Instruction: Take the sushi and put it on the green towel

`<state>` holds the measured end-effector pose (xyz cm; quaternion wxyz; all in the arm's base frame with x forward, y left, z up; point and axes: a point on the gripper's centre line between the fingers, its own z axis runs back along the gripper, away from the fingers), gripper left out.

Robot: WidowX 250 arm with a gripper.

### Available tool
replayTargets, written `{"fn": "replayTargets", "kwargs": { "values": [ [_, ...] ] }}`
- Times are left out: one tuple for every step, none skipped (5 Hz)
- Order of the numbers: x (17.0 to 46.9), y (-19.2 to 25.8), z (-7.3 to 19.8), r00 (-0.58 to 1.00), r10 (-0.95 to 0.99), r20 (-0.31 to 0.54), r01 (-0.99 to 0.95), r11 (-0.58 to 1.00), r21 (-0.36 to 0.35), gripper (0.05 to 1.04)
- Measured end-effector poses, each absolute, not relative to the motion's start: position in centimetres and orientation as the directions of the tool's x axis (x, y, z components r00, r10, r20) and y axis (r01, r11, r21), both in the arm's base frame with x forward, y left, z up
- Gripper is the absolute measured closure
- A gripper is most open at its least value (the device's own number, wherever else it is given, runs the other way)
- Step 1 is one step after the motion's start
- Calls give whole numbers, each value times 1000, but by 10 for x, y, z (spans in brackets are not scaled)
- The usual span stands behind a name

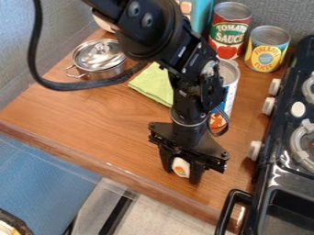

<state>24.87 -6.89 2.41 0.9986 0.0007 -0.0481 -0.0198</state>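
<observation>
Near the counter's front edge, the black gripper (181,173) points down with its fingers on both sides of the sushi (180,167), shut on it. White with an orange patch, the sushi shows between the two fingers, and its sides are partly covered by them. Farther back on the counter lies the green towel (153,86), flat, up and to the left of the gripper. The arm hides the towel's right part.
A lidded metal pot (99,59) stands left of the towel. Behind the arm are a tomato sauce can (229,31), a pineapple can (267,49) and a white-blue can (228,85). The black stove (285,160) borders the wooden counter (80,119) on the right.
</observation>
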Motion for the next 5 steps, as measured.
{"fn": "replayTargets", "kwargs": {
  "values": [
    [256,-55,51,992,-13,126,13,1000,1,574],
    [283,-18,78,987,67,149,-64,998,-19,575],
    [316,2,82,989,73,129,-71,997,-22,575],
    [354,16,75,991,77,107,-76,997,-12,575],
    [383,18,70,990,79,113,-79,997,-9,575]
  ]
}}
